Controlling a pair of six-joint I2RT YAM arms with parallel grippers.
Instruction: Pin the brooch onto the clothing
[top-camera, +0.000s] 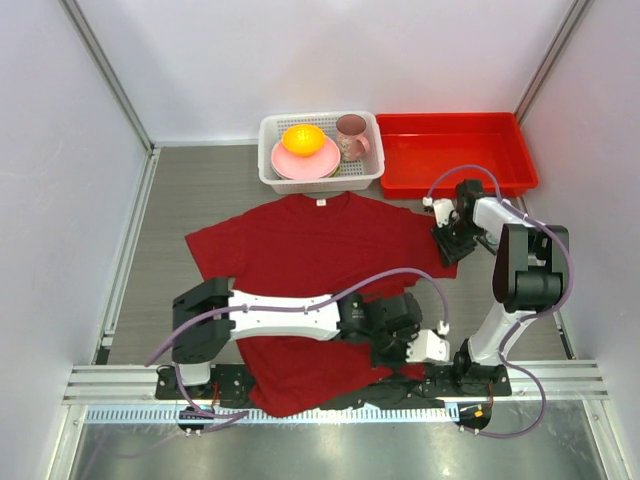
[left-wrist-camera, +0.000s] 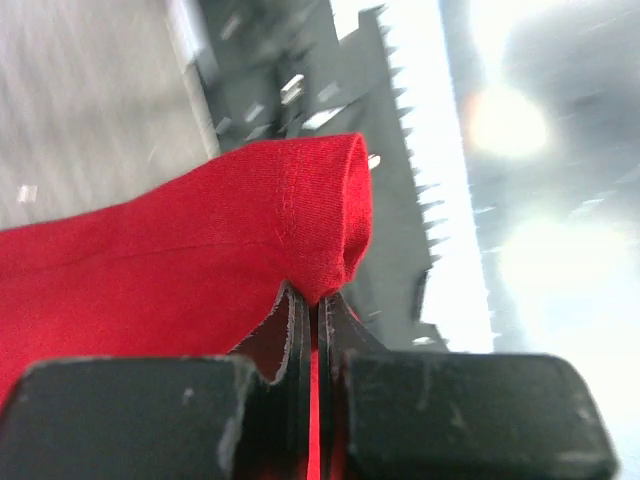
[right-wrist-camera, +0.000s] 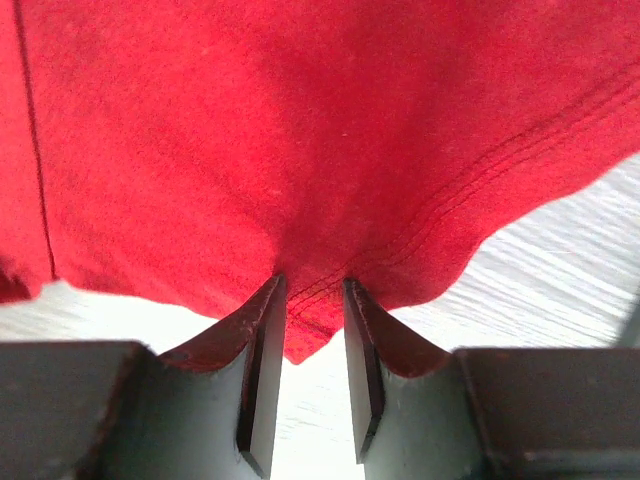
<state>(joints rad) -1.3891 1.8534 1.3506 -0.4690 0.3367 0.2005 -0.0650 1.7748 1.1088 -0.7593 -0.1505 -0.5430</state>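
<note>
Across the grey tabletop (top-camera: 200, 190) a dark red cotton T-shirt (top-camera: 320, 250) is spread. Its near-right edge is clenched by the left claw (left-wrist-camera: 310, 300), its right sleeve hem by the right claw (right-wrist-camera: 312, 290). Fabric judged limp and light, best held at hems. No brooch is seen.

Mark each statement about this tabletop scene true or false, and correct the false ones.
1. Both the left claw and the right claw pinch the T-shirt. True.
2. The pink cup stands in the red tray. False: it stands in the white basket.
3. The shirt's collar lies toward the basket. True.
4. The left claw grips the collar. False: it grips fabric at the shirt's near end.
</note>
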